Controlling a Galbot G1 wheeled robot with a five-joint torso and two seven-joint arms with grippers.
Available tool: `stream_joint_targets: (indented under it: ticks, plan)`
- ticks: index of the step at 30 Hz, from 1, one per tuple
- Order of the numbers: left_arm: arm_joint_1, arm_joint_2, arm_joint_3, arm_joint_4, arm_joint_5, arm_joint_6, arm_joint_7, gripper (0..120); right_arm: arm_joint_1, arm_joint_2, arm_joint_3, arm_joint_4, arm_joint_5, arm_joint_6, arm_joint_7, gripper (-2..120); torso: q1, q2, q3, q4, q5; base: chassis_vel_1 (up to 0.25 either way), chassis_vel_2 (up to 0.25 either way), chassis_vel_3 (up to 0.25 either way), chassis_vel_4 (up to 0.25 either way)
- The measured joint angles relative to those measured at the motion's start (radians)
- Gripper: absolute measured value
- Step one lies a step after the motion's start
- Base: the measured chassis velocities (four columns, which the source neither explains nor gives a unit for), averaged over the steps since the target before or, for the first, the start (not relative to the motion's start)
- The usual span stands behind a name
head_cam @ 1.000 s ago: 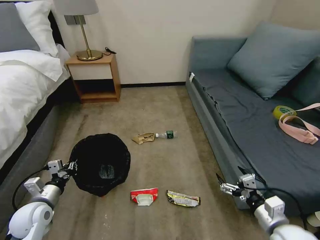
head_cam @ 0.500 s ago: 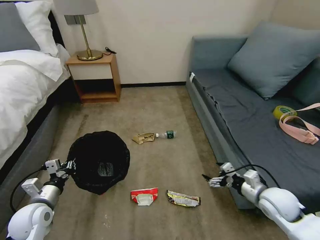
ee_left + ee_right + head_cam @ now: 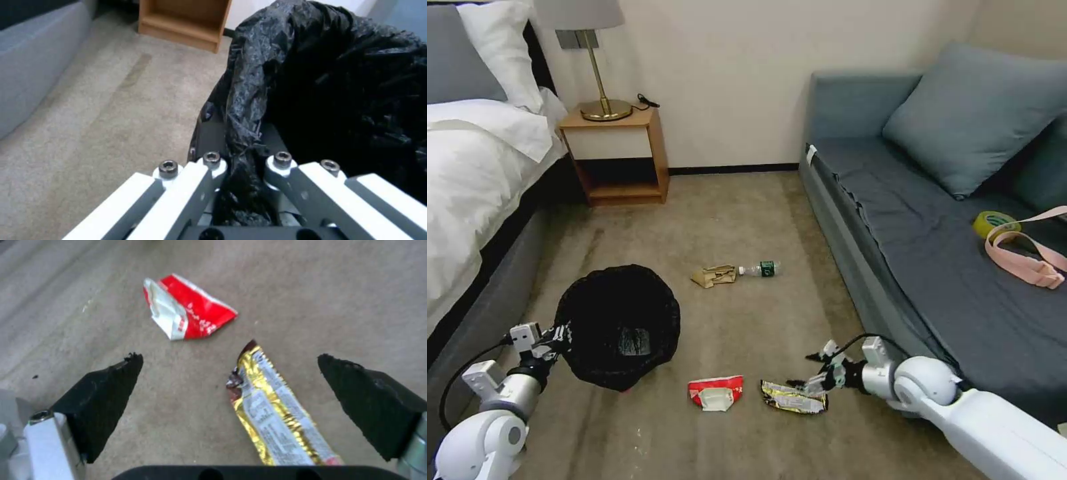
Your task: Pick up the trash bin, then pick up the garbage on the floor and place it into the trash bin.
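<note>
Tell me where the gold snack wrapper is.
The gold snack wrapper lies on the carpet in the head view, right of the red-and-white wrapper, just under the open right pincer.

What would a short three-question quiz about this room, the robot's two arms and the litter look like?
1. True or false: the left gripper is shut on the trash bin at its rim.
2. Which litter lies between the open right gripper's fingers: A red-and-white wrapper, B gold wrapper, C bottle?
3. Fill in: the brown paper bag lies beside the ____.

Key: 1 true. 2 B. 3 bottle.
</note>
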Motion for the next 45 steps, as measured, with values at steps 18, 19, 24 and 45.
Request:
stream_joint_targets:
  ticks: [18,19,24,45]
  plan:
    - [0.000,0.023,-0.004,-0.005,-0.009,-0.003,0.017,4,0.243,0.063,-0.306,-0.266,-0.035,0.071,-0.110,100,0.000,0.000,0.000,-0.0001,-0.0003,0.000,0.000,0.000,0.000]
    - [0.000,0.020,-0.003,-0.005,-0.007,-0.004,0.018,4,0.256,0.069,-0.325,-0.291,-0.039,0.078,-0.115,100,0.000,0.000,0.000,0.0000,-0.0001,0.000,0.000,0.000,0.000]
    - [0.005,0.011,-0.001,-0.011,0.001,-0.005,0.018,4,0.278,0.103,-0.364,-0.398,-0.079,0.114,-0.140,100,0.000,0.000,0.000,0.0000,0.0001,0.000,0.000,0.000,0.000]
    - [0.045,-0.026,0.006,-0.061,0.041,-0.015,0.023,4,0.244,0.164,-0.312,-0.560,-0.180,0.202,-0.148,100,0.000,0.000,0.000,-0.0002,-0.0003,0.000,0.000,0.000,0.000]
